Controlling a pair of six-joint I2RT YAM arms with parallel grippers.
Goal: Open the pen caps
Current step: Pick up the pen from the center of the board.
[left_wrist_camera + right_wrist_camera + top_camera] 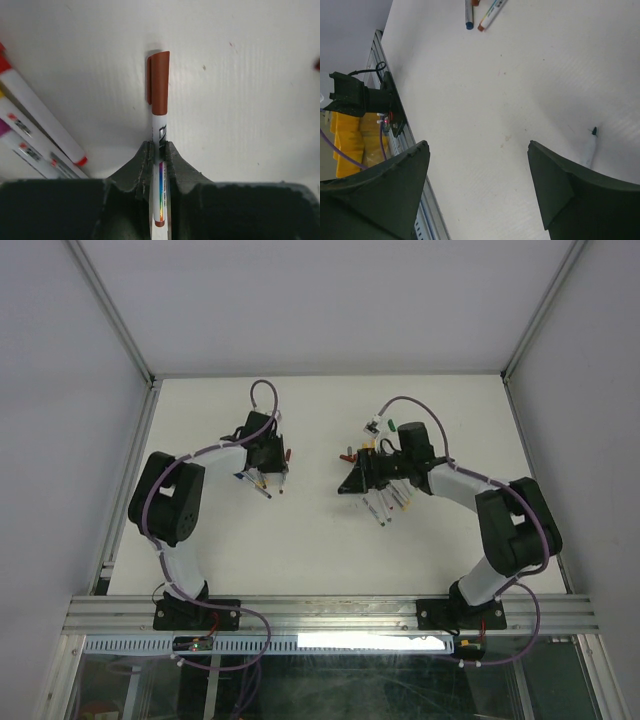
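Left gripper [159, 151], on an arm folded at the elbow and reaching inward, clamps a thin white pen barrel [160, 135] over the white table [240, 100]. The dark red bullet-shaped plastic cap [160, 82] sits on the barrel's far end. More white pens with red, yellow and purple ends [45, 125] lie just left. Right gripper [477, 146] hovers with jaws wide apart and empty, an uncapped white pen [589, 150] beside one finger. A loose green plastic cap [391, 425] lies beyond its wrist.
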